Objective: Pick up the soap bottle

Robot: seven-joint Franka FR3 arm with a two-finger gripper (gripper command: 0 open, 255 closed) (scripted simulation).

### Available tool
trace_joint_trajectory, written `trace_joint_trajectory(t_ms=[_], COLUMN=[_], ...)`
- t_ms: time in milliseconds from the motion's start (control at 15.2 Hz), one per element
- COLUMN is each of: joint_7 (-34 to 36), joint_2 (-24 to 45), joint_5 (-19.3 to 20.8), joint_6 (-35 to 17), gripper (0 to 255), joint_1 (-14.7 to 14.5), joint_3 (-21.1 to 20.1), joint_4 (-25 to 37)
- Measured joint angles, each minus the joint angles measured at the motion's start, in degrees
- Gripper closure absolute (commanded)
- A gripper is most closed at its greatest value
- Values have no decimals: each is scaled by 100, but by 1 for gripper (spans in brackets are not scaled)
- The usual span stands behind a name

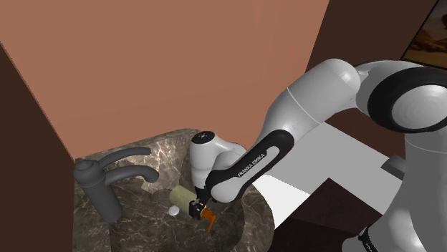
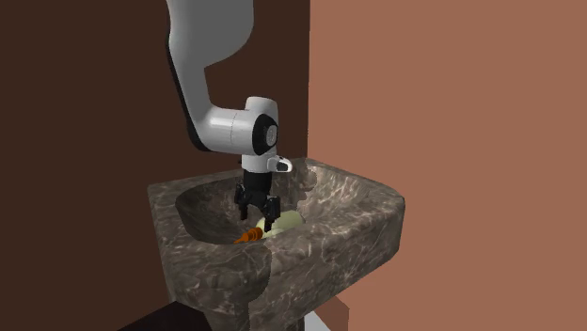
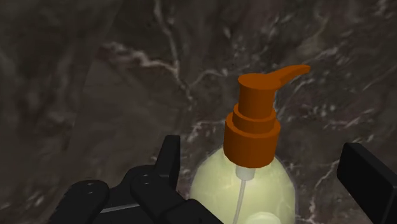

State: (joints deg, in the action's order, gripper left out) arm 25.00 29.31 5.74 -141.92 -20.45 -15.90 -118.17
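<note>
Down in the basin of a dark, veined stone sink (image 2: 362, 214), the black gripper (image 2: 255, 216) of a white arm (image 1: 315, 100) hangs low over a soap bottle (image 2: 286, 222) lying on its side on the basin floor. The bottle has a pale yellow-green body and an orange pump (image 2: 249, 235).

In the second exterior view the hand points almost straight down, its fingertips just above where the pump meets the body.

From the shoulder view, the sink (image 1: 258, 215) sits in a corner between a terracotta wall (image 1: 179, 64) and a dark brown one. A dark grey tap (image 1: 107, 182) stands at its left rim. The bottle (image 1: 182, 195) lies near the middle of the basin, body towards the tap and pump (image 1: 208, 217) towards that view's lower right. The gripper (image 1: 198, 209) is set over the neck. A small white round thing (image 1: 173, 210) lies just beside the body.

The wrist view shows the gripper (image 3: 259, 151) with its two fingers (image 3: 169, 159) apart, one on each side of the bottle (image 3: 213, 191) at its shoulder. A plain gap separates one finger from the body. The other stands close beside it, and whether it touches cannot be told. The pump (image 3: 253, 127) rises between the fingers, its spout turned aside over the veined stone.
</note>
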Motion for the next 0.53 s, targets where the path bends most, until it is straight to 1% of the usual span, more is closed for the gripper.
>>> trace_joint_trajectory(t_ms=[264,330,528], joint_7=[58,60,61], joint_2=[279,304,321], joint_5=[85,93,100], joint_6=[-214,-239,-262], gripper=[0,255,255], joint_1=[-71,-74,-76], joint_3=[68,76,82], joint_4=[61,61,59])
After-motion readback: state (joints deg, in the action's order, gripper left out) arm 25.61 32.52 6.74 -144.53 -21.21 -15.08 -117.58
